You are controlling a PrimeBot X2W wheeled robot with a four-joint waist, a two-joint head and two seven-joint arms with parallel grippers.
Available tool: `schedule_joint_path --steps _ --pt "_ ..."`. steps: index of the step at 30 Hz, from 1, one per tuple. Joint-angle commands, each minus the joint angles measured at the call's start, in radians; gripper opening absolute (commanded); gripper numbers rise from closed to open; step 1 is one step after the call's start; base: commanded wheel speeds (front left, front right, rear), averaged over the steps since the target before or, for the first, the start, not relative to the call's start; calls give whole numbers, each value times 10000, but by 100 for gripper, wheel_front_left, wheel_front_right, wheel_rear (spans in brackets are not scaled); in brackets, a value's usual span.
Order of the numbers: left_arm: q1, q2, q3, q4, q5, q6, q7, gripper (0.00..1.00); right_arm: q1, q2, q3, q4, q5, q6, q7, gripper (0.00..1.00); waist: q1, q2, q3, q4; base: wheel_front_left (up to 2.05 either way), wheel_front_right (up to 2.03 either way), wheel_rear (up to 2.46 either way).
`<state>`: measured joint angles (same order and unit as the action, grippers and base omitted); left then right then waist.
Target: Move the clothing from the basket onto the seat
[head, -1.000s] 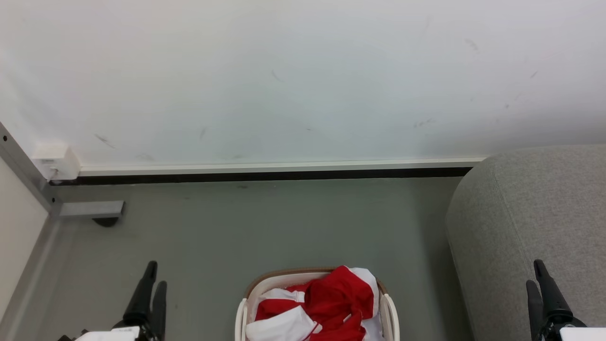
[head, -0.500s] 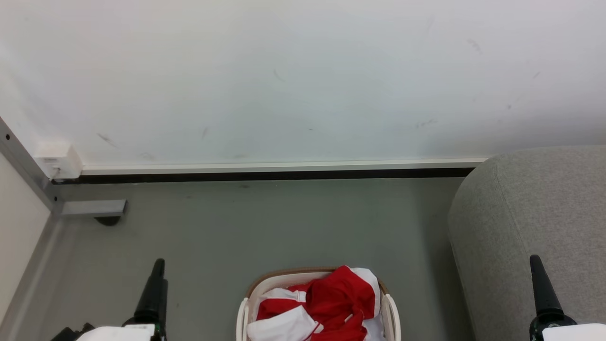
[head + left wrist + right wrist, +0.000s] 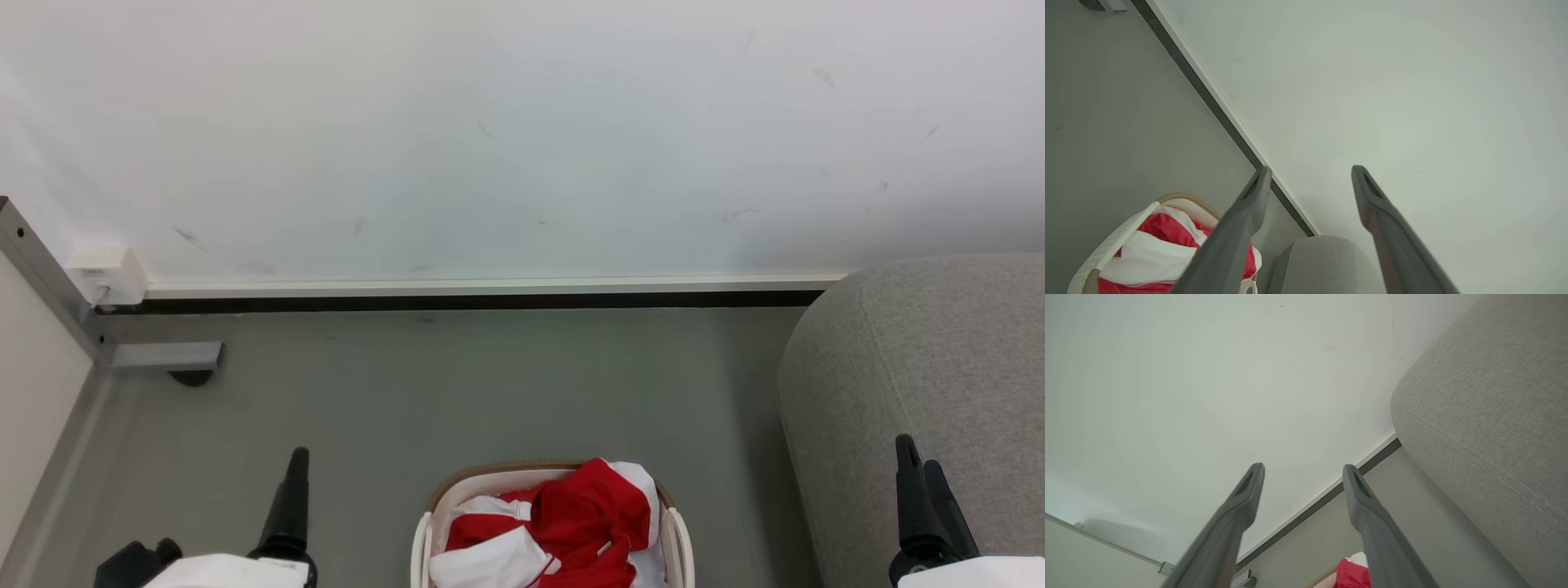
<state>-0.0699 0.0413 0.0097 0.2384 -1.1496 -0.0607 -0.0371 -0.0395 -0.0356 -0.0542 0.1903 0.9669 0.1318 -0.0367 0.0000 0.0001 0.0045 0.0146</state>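
Red-and-white clothing (image 3: 563, 523) heaped in basket (image 3: 490, 474), near centre
Left gripper (image 3: 1310, 170) and right gripper (image 3: 1303, 468) both spread, holding nothing; grey seat (image 3: 939, 359) at right

Left tool (image 3: 1310, 169): fingers spread, nothing between them. Basket (image 3: 1110, 247) holding red-white clothing (image 3: 1167, 226) sits lower left on floor (image 3: 1126, 122), grey seat (image 3: 1323, 261) beside it.
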Motion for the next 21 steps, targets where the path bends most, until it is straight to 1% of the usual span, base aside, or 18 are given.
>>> schedule_joint_path --steps 1,8,15,16,21 --pt "-17 73 -51 -178 561 50 -134 100 -74 -117 35 -215 -604 -6 -130 100 0 -1 0 8 0 0 0" --pt "29 79 -129 -249 2075 155 -364 100 7 -127 90 -273 -1762 -7 -377 100 0 -1 9 37 0 0 0" --pt "33 85 -227 -322 3384 123 -594 100 27 -137 149 -287 -2756 -8 -595 100 0 -1 32 59 0 0 0" --pt "33 85 -227 -322 3384 123 -594 100 27 -137 149 -287 -2756 -8 -595 100 0 -1 32 59 0 0 0" --pt "56 89 -300 -343 4243 76 -762 100 46 -143 162 -273 -3441 -9 -751 100 0 -1 36 73 0 0 0"
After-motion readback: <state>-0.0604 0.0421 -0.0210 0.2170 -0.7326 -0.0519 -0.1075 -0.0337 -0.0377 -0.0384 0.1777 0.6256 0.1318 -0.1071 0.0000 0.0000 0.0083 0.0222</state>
